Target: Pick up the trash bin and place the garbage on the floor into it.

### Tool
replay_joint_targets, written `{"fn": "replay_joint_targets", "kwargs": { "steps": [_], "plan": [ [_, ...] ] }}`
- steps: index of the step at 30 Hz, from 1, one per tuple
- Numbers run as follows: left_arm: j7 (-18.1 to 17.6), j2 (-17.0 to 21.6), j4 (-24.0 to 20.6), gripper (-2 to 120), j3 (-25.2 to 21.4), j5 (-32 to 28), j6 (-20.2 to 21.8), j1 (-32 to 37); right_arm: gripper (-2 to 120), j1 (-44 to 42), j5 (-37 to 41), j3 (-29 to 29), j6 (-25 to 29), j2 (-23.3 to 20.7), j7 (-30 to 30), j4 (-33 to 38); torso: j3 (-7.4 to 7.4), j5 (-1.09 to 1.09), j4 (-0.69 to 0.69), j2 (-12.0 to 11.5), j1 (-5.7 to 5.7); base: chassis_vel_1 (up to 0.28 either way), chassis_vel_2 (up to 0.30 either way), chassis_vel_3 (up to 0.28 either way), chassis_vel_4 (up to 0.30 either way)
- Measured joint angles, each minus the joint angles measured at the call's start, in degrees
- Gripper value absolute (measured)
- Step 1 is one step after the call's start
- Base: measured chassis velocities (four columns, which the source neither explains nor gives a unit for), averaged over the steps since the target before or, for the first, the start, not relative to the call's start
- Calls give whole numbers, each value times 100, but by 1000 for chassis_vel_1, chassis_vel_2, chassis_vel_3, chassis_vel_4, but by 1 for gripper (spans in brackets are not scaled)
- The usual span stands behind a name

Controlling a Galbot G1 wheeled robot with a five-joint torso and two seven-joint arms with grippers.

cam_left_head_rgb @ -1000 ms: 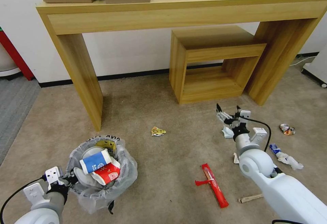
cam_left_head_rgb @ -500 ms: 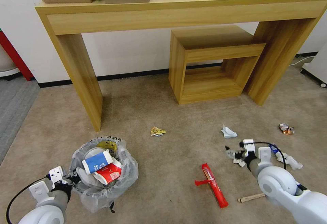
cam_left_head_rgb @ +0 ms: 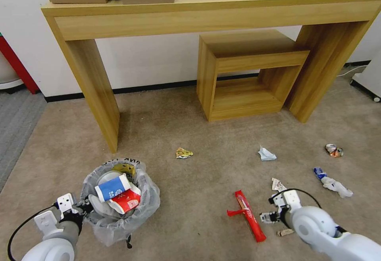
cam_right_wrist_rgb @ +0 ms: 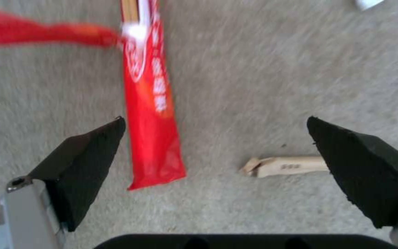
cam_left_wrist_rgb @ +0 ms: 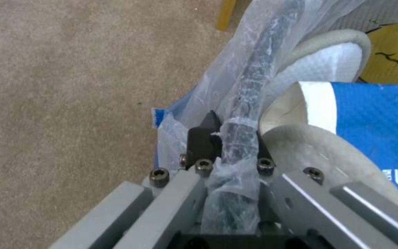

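The trash bin point(cam_left_head_rgb: 119, 229), dark and lined with a crinkly clear bag, sits low at the left with a blue-white cup point(cam_left_head_rgb: 112, 187), a red-white cup point(cam_left_head_rgb: 125, 202) and a white slipper inside. My left gripper point(cam_left_head_rgb: 81, 209) is shut on its bagged rim point(cam_left_wrist_rgb: 238, 138). Low over the carpet, my right gripper point(cam_left_head_rgb: 270, 216) is open, and the wrist view has its midpoint point(cam_right_wrist_rgb: 217, 166) between the red wrapper point(cam_right_wrist_rgb: 153, 114) and the wooden stick point(cam_right_wrist_rgb: 291, 165). The red wrapper point(cam_left_head_rgb: 248, 219) lies just left of that gripper and the stick point(cam_left_head_rgb: 285, 232) just beneath it.
More garbage lies on the carpet: a yellow scrap point(cam_left_head_rgb: 184, 153), white crumpled paper point(cam_left_head_rgb: 266, 154), a small paper point(cam_left_head_rgb: 278, 184), a blue-white wrapper point(cam_left_head_rgb: 331, 182) and a crushed can point(cam_left_head_rgb: 334, 150). A wooden console table point(cam_left_head_rgb: 99, 94) and a wooden cube shelf point(cam_left_head_rgb: 246, 74) stand behind.
My right arm has pulled back from the white crumpled paper and lowered beside the red wrapper and stick. The left gripper and the bin have barely moved.
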Motion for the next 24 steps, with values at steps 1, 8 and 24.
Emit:
{"fn": "replay_joint_targets", "kwargs": {
  "steps": [1,8,24],
  "plan": [
    [0,5,17,1,0,-7,-7,-14,100,79,-30,-136,-22,68,8,-91,0,0,0,0,0,0,0,0,0],
    [-6,25,49,1,-12,-34,-22,-41,100,385,-184,-639,-27,320,4,-500,0,0,0,0,0,0,0,0,0],
    [-22,34,-19,1,-62,-69,-51,11,99,804,-501,-1161,343,621,-101,-1123,0,1,0,0,1,0,0,0,0]
  ]
}}
